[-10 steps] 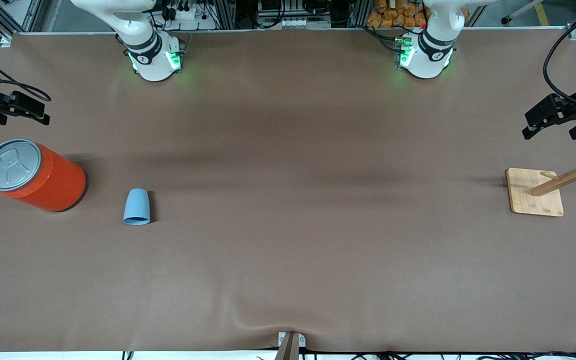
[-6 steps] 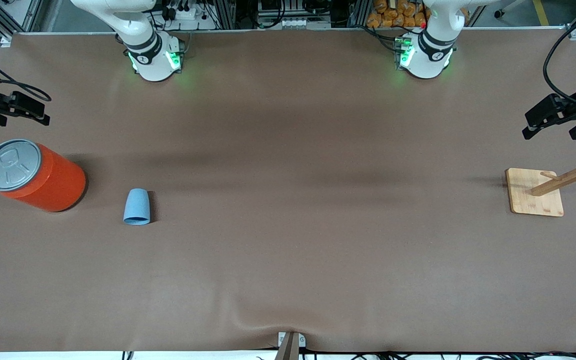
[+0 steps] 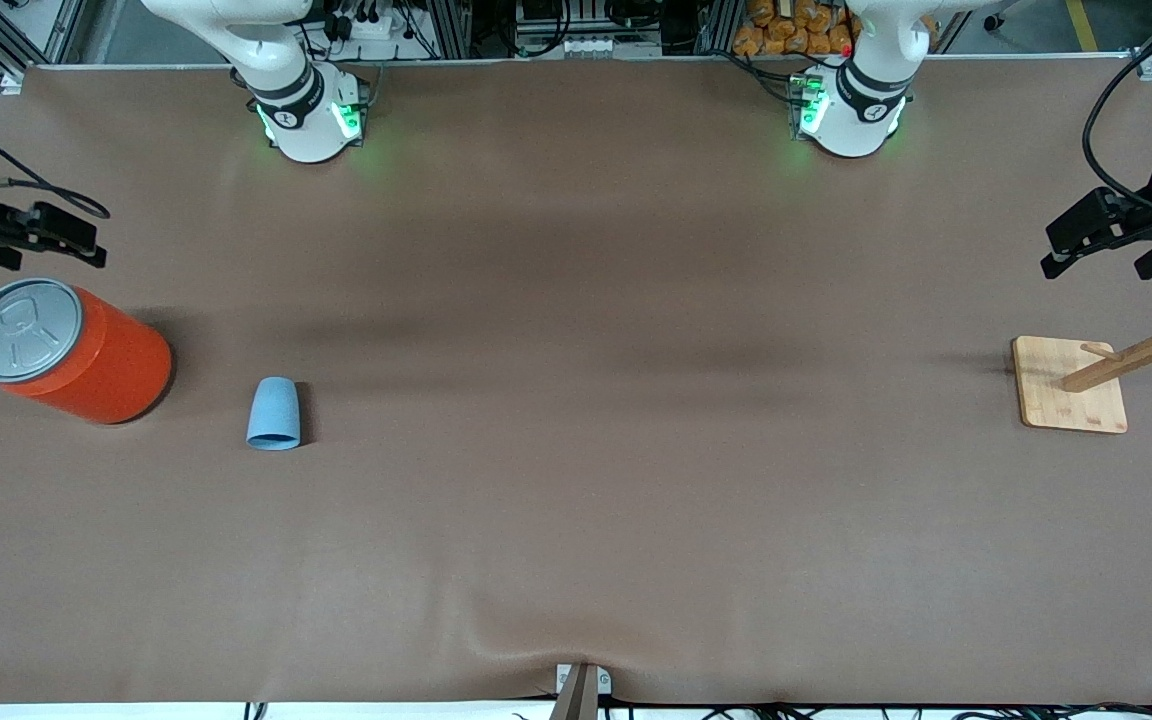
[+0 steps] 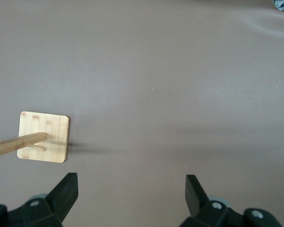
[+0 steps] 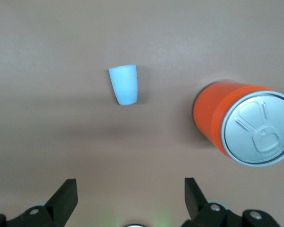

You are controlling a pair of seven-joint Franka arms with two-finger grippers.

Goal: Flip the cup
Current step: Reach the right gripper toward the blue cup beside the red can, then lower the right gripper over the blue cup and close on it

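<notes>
The light-blue cup [image 3: 273, 413] lies on its side on the brown table toward the right arm's end, its narrower closed end toward the back; a little of its inside shows. The right wrist view also takes in the cup [image 5: 124, 84], well apart from the fingers. My right gripper [image 3: 44, 250] hangs open and empty at the table's edge, just above the orange can, and shows spread wide in its own view [image 5: 130, 191]. My left gripper [image 3: 1106, 262] waits open and empty over the other end of the table, with bare table between its fingers [image 4: 131, 189].
A large orange can [image 3: 66, 350] with a grey lid stands beside the cup, closer to the table's end, and shows in the right wrist view [image 5: 246, 127]. A wooden peg rack on a square base [image 3: 1066, 390] stands below the left gripper [image 4: 42, 137].
My right gripper has shifted a little toward the orange can. The cup, the can and the left arm have not moved.
</notes>
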